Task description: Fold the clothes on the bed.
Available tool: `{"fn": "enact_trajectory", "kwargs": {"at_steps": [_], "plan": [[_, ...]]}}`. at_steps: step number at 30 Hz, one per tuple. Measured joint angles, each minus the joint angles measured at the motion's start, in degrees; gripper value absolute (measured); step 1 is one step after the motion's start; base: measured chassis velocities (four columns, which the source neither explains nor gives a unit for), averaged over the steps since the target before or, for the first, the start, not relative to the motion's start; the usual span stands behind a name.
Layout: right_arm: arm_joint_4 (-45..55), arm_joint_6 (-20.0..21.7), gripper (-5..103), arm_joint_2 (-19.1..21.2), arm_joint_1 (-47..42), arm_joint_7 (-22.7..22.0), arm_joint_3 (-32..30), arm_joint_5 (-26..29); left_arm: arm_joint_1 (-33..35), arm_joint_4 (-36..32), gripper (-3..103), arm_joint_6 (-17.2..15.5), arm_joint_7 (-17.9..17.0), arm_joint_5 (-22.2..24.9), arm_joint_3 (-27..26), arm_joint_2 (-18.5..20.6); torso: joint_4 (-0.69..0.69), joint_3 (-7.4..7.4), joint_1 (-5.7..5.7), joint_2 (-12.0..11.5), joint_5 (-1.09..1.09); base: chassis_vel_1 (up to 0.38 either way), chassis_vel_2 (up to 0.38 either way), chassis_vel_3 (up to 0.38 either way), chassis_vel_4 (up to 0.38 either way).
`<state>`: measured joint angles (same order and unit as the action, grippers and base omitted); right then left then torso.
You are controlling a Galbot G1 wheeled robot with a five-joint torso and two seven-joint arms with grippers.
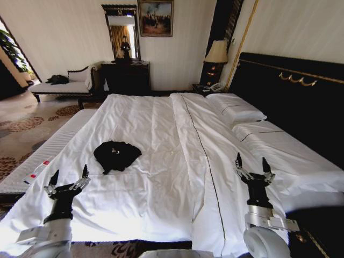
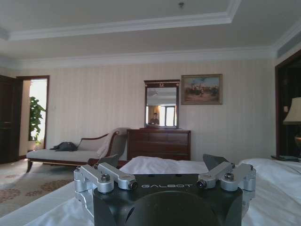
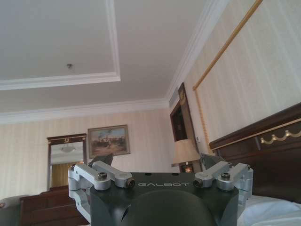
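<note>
A crumpled black T-shirt (image 1: 116,155) is seen on the white bed (image 1: 161,199), left of centre, nearer the foot edge. L gripper (image 1: 69,179) and R gripper (image 1: 252,163) are held roughly level over the bed's near side, fingers spread open, w/ nothing gripped.

Soft daylight, doorway (image 2: 38,110) glare, wide-angle edge distortion.
</note>
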<state>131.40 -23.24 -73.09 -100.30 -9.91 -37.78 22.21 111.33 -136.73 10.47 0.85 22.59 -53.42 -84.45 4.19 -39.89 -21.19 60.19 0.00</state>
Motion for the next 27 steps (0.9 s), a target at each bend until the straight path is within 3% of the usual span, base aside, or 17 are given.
{"fn": "enact_trajectory", "kwargs": {"at_steps": [4, 7, 9, 10, 14, 15, 16, 19, 20, 21, 22, 24, 27], "plan": [[0.33, 1.46, 100, 2.88, 0.05, -1.19, 1.59, 0.15, 2.42, -1.28, 100, 0.69, 3.83, 0.17, -0.36, -1.95, 0.0, 0.0, 0.0, 0.0, 0.01, 0.0, 0.0, 0.0, 0.0], [1.56, 4.1, 100, 9.72, 0.43, -5.16, 3.04, 1.72, 2.97, -2.89, 100, 0.71, 6.58, 0.86, -0.51, -2.5, -0.01, 0.0, 0.0, 0.0, 0.01, 0.0, 0.0, 0.0, 0.0], [2.02, 4.85, 100, 10.69, 0.52, -6.39, 3.18, 2.24, 2.5, -2.96, 100, 0.66, 6.43, 0.93, -0.43, -2.19, -0.01, 0.0, 0.0, 0.0, 0.01, 0.0, 0.0, 0.0, 0.0], [3.71, 7.49, 100, 11.74, 0.34, -9.34, 3.07, 3.05, 1.67, -3.2, 100, 0.13, 5.17, 1.26, -0.26, -1.34, -0.01, 0.0, 0.0, 0.0, 0.01, 0.0, 0.0, 0.0, 0.0], [7.73, 11.61, 100, 12.34, -0.68, -12.05, 1.96, 5.67, 0.8, -4.2, 100, -0.98, 3.42, 2.62, -0.12, 0.05, 0.02, -0.01, -0.01, 0.0, 0.0, 0.0, 0.0, 0.0, 0.0], [9.93, 12.53, 100, 13.59, -0.79, -14.97, 1.22, 8.27, -0.15, -4.67, 100, -2.06, 1.91, 3.65, 0.01, 1.22, 0.01, 0.0, 0.0, 0.0, -0.03, 0.0, 0.0, 0.0, 0.0], [9.93, 12.53, 100, 13.59, -0.79, -14.97, 1.22, 8.27, -0.15, -4.67, 100, -2.06, 1.91, 3.65, 0.01, 1.22, 0.01, 0.0, 0.0, 0.0, -0.03, 0.0, 0.0, 0.0, 0.0], [8.55, 9.74, 100, 18.54, -1.81, -24.22, -2.12, 12.73, -3.41, -4.43, 100, -3.09, -0.98, 3.88, 0.34, 3.32, 0.02, 0.0, 0.0, 0.0, -0.04, 0.0, 0.0, 0.0, 0.0], [8.55, 9.74, 100, 18.54, -1.81, -24.22, -2.12, 12.73, -3.41, -4.43, 100, -3.09, -0.98, 3.88, 0.34, 3.32, 0.02, 0.0, 0.0, 0.0, -0.04, 0.0, 0.0, 0.0, 0.0], [5.51, 8.14, 100, 20.68, -1.38, -28.71, -2.91, 11.31, -4.24, -4.7, 100, -3.67, -1.71, 4.49, 0.65, 3.69, 0.02, 0.0, 0.0, 0.0, 0.0, 0.0, 0.0, 0.0, 0.0], [3.35, 6.9, 100, 21.59, -0.98, -30.5, -3.89, 9.64, -4.35, -4.96, 100, -3.82, -2.25, 4.9, 0.92, 3.81, 0.0, -0.01, -0.01, -0.01, 0.02, 0.0, 0.0, 0.0, 0.0], [-0.34, 4.13, 100, 22.3, -0.44, -31.65, -7.41, 5.87, -4.25, -5.01, 100, -3.58, -3.12, 5.39, 1.61, 4.32, -0.02, -0.01, -0.02, -0.02, 0.03, 0.0, 0.0, 0.0, 0.0], [0.44, 4.25, 100, 20.81, -1.62, -29.92, -10.63, 5.16, -4.25, -4.55, 100, -3.03, -3.22, 5.18, 1.96, 4.66, -0.02, -0.01, -0.02, -0.02, 0.03, 0.0, 0.0, 0.0, 0.0]]}}
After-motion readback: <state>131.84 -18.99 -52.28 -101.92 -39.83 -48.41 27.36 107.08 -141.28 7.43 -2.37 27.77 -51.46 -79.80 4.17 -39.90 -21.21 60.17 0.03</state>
